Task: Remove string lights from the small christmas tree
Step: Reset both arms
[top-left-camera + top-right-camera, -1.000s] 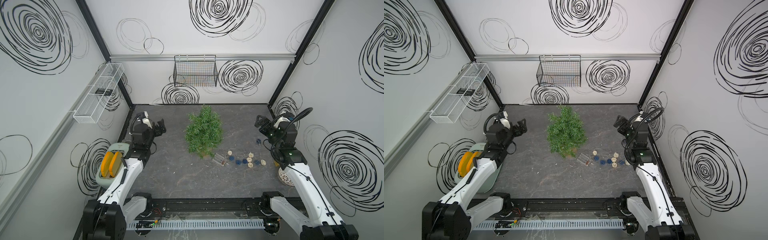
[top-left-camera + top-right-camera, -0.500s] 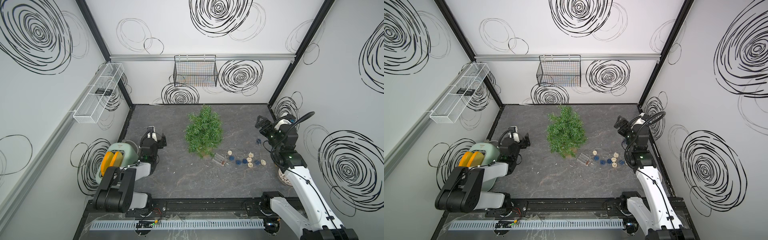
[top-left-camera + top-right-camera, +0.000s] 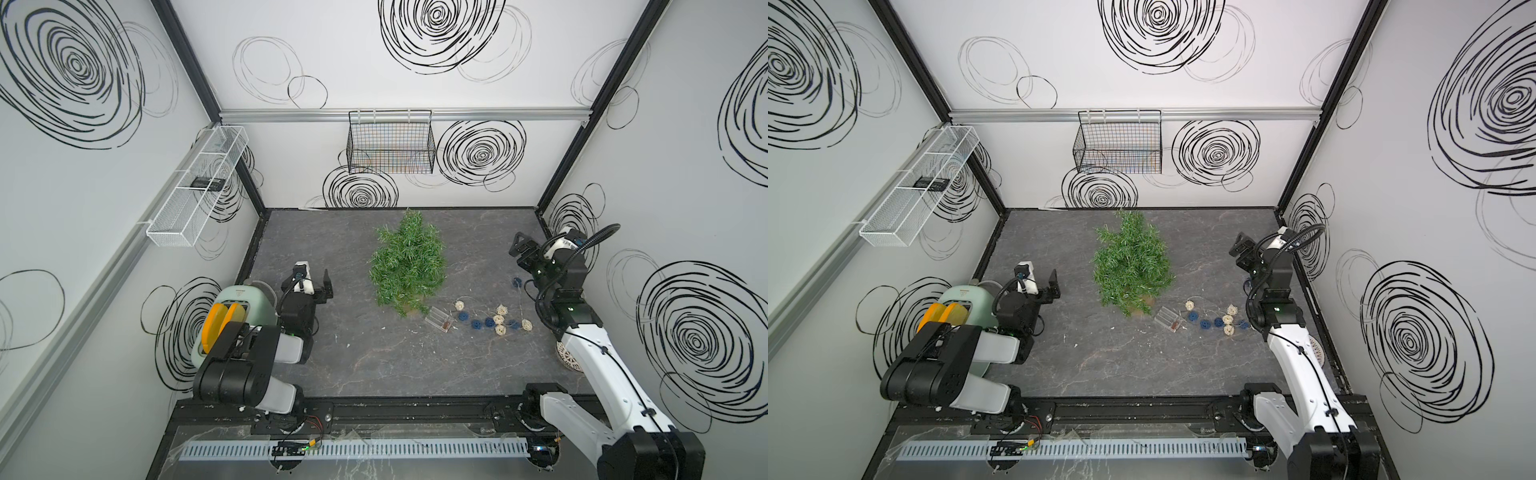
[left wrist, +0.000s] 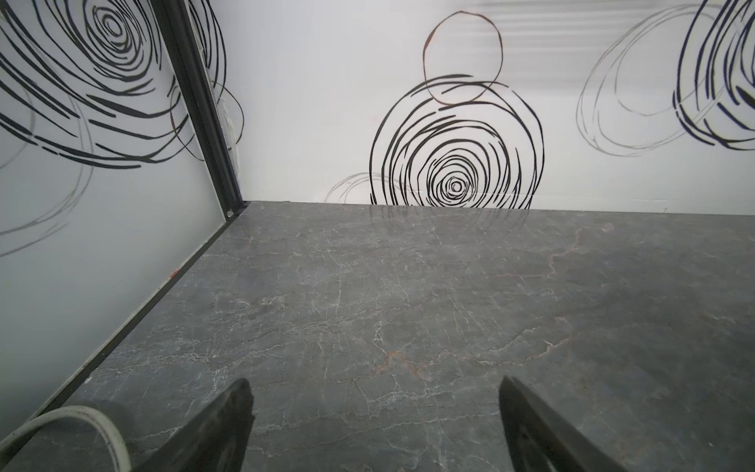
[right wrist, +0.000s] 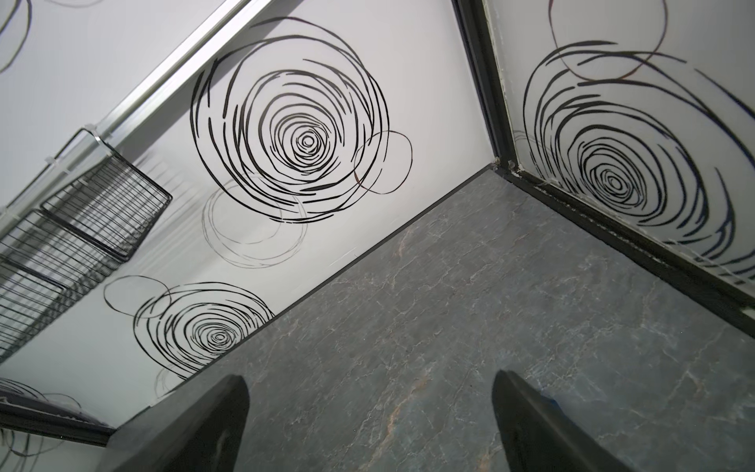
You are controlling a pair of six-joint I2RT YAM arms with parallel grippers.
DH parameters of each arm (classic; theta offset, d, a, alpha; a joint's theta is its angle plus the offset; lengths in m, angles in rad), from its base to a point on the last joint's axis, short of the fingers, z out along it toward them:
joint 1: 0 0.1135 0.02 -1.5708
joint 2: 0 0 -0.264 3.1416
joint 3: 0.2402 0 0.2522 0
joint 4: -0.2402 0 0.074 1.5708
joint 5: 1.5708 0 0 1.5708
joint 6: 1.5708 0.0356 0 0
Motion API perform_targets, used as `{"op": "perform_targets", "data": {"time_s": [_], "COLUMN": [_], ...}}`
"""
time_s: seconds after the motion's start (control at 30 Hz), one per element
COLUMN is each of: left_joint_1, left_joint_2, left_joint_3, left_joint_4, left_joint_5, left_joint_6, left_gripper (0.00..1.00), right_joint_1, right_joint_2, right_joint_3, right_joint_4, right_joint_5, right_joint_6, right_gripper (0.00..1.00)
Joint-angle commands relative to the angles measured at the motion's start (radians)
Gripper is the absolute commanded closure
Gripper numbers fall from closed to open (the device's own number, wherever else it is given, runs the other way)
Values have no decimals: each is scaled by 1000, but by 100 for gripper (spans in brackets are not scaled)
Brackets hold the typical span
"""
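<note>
1. Since both wrist views show only bare grey tabletop (image 4: 408, 294) between the fingers, the left hand (image 4: 374, 384) and the right hand (image 5: 369, 380) each stand wide open and hold nothing.
2. In both top views the left hand sits low beside a green toaster (image 3: 243, 301). The right hand hangs raised near the far corner on its own side. Neither touches a task thing.
3. The string lights (image 3: 490, 322) lie on the tabletop as a loose run of cream and dark blue woven balls, between the tree and the right arm. A clear battery box (image 3: 438, 320) sits at the end nearest the tree.
4. The small christmas tree (image 3: 409, 266) stands mid-tabletop toward the back wall. No ball or wire shows on its branches from above, though its far side is hidden.
5. The removal looks done or very nearly so. The battery box lies just beside the tree's foot, and whether any wire is caught there cannot be told.
6. A small mark on the toaster's top is too small to read, and no other writing shows.
</note>
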Motion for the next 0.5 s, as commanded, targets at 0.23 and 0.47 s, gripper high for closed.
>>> {"op": "perform_targets", "data": {"time_s": [0.23,0.47], "left_joint_1": [-9,-10], "left_joint_2": [3,3], "left_joint_3": [-11,-12], "left_joint_4": [119,120], "left_joint_5": [-21,-21], "left_joint_6": [19,20], "left_gripper": [4,4], "right_joint_1": [-53,-57], "right_joint_2": [113,331], "right_joint_3": [-359,-395], "right_joint_4": [549,755], "right_joint_5": [109,8], "right_joint_6": [-369,-440], "right_gripper": [3,3]}}
